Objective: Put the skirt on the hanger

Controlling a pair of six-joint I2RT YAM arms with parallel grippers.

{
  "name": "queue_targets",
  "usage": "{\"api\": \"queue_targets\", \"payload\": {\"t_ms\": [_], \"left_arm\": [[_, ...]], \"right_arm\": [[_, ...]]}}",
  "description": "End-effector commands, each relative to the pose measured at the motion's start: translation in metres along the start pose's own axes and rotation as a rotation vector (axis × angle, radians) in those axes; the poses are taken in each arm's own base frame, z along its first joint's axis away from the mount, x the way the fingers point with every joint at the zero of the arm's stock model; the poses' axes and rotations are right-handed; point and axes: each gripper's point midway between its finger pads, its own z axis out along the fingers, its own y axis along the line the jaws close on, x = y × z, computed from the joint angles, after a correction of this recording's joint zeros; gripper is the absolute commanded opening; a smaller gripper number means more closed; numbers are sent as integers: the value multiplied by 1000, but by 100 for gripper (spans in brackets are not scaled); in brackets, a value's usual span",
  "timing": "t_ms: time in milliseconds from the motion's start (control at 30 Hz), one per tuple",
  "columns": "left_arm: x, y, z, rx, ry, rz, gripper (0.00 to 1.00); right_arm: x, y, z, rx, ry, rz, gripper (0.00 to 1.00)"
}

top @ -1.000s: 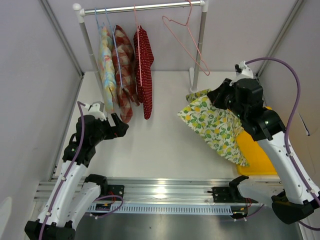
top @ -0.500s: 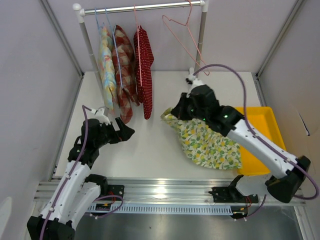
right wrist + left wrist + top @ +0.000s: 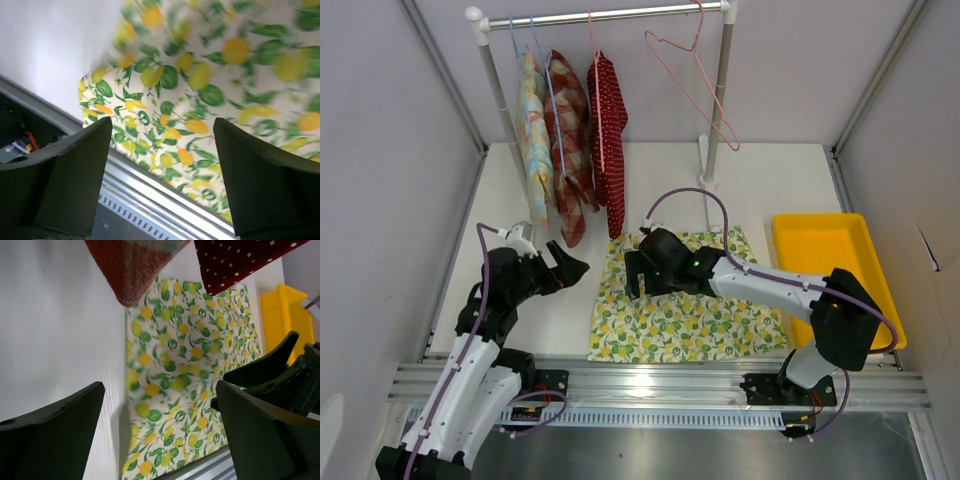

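Top external view is showing the skirt (image 3: 680, 330) lying spread flat on the table (image 3: 770, 170) between the arms, where a second ago it was dangling bunched from the right gripper (image 3: 633, 275) above the yellow tray (image 3: 825, 217). That gripper is now hovering over the cloth, jaws wide and empty. The left gripper (image 3: 570, 266) is waiting beside it, also gaping on nothing. The hanger (image 3: 690, 96) is hanging bare on the rail, well apart, but gripping the skirt again is probably coming next.

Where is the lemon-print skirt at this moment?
In the top view the skirt lies spread flat at the near edge of the table, left of the yellow tray, with the right end effector over its left part.
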Motion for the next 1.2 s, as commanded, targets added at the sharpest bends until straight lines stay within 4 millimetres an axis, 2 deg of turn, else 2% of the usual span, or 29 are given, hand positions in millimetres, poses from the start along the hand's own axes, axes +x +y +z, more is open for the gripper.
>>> {"api": "queue_targets", "payload": {"t_ms": [0,33,67,100,133,167,200,233,267,300,333,367,400,433,467,500,533,567,600,633,667,700,733,767,800,1067,1167], "left_arm": [[6,3,8,-8,9,-60,99],[11,10,12,-30,17,-73,100],[12,11,15,-36,19,-88,99],[13,13,19,-44,23,-95,99],[16,22,25,-87,29,-105,99],[15,19,28,-85,19,-115,99],[15,19,32,-87,17,-119,99],[14,24,39,-119,11,-135,99],[16,21,43,-119,16,-129,99],[9,15,49,-102,-7,-120,99],[11,15,59,-122,11,-119,98],[13,13,65,-138,6,-96,98],[7,6,72,-123,-17,-77,97],[4,3,79,-131,-34,-38,97],[8,16,91,-189,-26,-30,96],[8,19,98,-207,-21,-26,93],[-3,15,108,-195,-55,-6,91],[4,29,120,-252,-33,0,88],[4,30,125,-258,-33,2,88],[-3,25,133,-231,-64,6,87],[0,27,141,-225,-59,9,87],[0,24,146,-201,-58,8,87],[-8,16,152,-173,-82,10,87],[-7,17,156,-173,-78,15,87],[-5,19,164,-178,-66,22,87],[-18,16,195,-178,-70,102,91],[-13,22,206,-189,-38,119,90]], "right_arm": [[-39,-11,-31,49,-164,41,91],[-48,-16,-44,64,-206,51,92],[-49,-25,-49,85,-215,61,94],[-55,-42,-55,119,-229,89,94],[-62,-50,-67,124,-263,112,94],[-63,-66,-70,156,-273,135,93],[-72,-93,-76,209,-290,188,92],[-79,-105,-85,223,-321,213,90],[-83,-120,-89,250,-340,233,87],[-83,-138,-88,279,-347,256,84],[-92,-168,-94,322,-371,317,80],[-93,-178,-92,314,-364,344,75],[-95,-193,-89,330,-370,355,73],[-100,-215,-92,364,-385,394,72],[-99,-228,-85,385,-368,416,67],[-104,-232,-80,357,-368,427,63],[-106,-239,-77,357,-366,428,62],[-108,-255,-70,376,-359,452,63],[-109,-260,-65,374,-350,457,63],[-116,-266,-63,378,-353,453,62],[-116,-276,-60,396,-342,467,61],[-111,-286,-47,420,-302,478,60],[-112,-291,-44,428,-296,480,59],[-116,-298,-43,437,-304,486,59],[-112,-304,-34,449,-281,491,59],[-120,-326,-7,483,-274,474,64],[-120,-335,-1,507,-258,471,65]]}}
